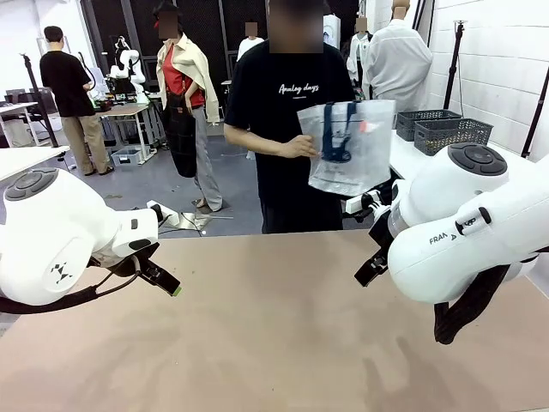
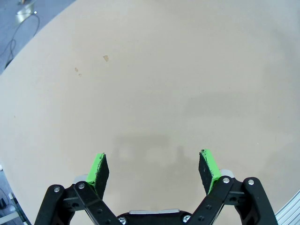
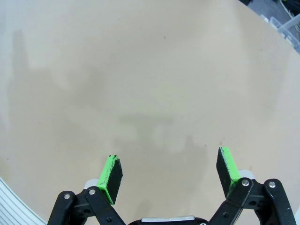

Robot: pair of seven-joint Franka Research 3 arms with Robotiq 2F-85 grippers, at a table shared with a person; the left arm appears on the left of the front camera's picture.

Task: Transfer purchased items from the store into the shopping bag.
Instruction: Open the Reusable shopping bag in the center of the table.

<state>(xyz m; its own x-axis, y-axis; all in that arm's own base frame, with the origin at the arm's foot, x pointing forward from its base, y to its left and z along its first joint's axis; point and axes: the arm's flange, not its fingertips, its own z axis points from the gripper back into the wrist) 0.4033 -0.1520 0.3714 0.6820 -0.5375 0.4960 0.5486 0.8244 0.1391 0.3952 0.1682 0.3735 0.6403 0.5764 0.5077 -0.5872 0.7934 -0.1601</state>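
Probably the limp shopping bag (image 1: 352, 146) could sag shut once set down, because now it hangs in the person's hand (image 1: 302, 148) at the far side, well apart from the left gripper (image 2: 154, 161) and right gripper (image 3: 171, 161), both spread wide above the table (image 1: 274, 343).

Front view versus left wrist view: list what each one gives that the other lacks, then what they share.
Front view: a person at the far side holding up the shopping bag in one hand, two dark lattice baskets on a side surface behind, and the right arm.
Left wrist view: the left gripper close up, open, with nothing between its green pads, and a few small specks on the tabletop.
Shared: the tan table and the left gripper above it.
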